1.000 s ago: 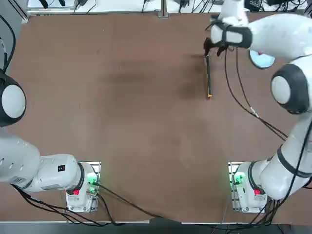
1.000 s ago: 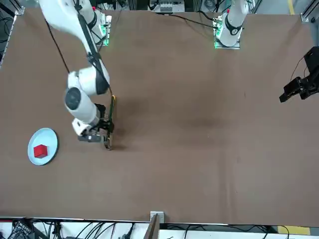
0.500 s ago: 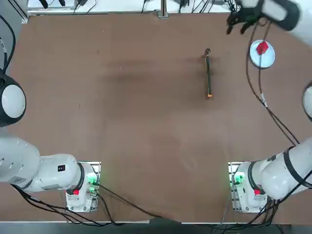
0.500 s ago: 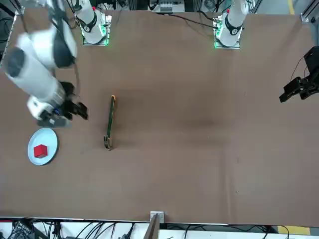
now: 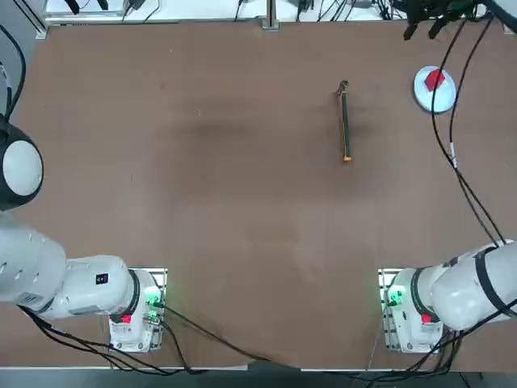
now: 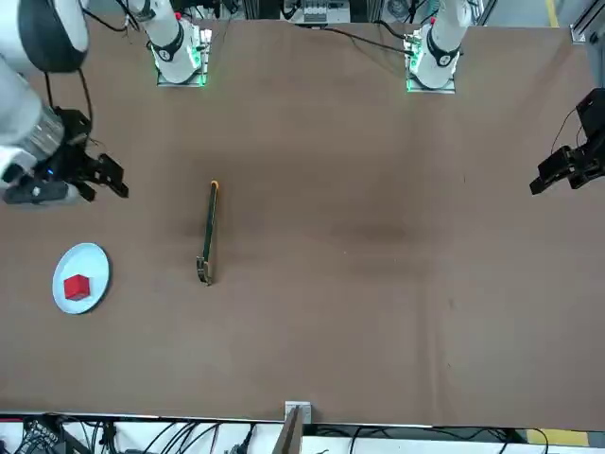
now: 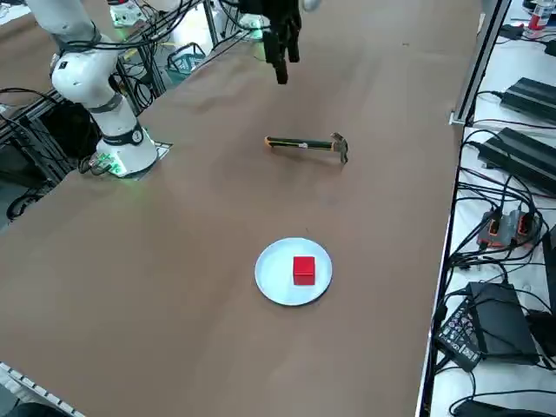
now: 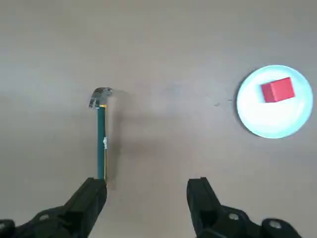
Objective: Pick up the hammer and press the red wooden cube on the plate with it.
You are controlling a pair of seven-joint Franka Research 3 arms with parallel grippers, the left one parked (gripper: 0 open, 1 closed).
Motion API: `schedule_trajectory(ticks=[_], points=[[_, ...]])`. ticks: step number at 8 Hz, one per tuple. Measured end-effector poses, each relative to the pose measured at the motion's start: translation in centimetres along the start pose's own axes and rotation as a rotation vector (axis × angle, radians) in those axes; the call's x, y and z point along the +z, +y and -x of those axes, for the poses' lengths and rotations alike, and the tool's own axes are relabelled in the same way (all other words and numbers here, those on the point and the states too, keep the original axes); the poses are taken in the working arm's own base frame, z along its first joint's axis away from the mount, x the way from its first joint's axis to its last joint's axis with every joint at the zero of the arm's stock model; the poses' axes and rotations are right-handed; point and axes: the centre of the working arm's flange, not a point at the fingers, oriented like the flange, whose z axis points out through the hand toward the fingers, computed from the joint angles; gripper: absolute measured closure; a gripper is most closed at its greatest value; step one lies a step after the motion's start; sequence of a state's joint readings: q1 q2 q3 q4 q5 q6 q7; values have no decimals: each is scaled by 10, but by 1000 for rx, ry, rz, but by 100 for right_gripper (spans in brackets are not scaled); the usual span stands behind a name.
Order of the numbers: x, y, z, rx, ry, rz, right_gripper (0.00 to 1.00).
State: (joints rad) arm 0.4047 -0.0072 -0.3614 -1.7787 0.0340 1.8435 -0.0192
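Right now we have our right claw [image 8: 146, 181] raised over the counter [image 7: 200, 304], its fingers spread wide with nothing between them; the hammer [image 5: 346, 125] lies flat and untouched, its long axis running near to far, the metal head at the far end and the orange tip at the near end. To the right of it, well apart, sits the plate [image 7: 273, 276], with the red cube [image 7: 304, 270] resting on it. We judge the next move to be a further drawing back, up and away from the hammer; our right arm is on the plate's side of the hammer, and the fingers stand left and right of each other, so they would close across the handle with little turning, we think. The handle is slender and the head probably heavy; a pinch too close to the orange tip could let the head droop or swing on the way to the cube.
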Motion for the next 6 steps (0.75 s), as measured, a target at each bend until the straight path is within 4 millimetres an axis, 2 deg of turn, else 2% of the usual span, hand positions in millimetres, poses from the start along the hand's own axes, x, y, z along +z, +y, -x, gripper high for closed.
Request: schedule_trajectory(ticks=[2, 3, 6], points=[[-28, 16, 14, 15, 8, 4, 0], [-35, 16, 21, 17, -2, 6, 0], [-38, 5, 29, -1, -42, 18, 0]])
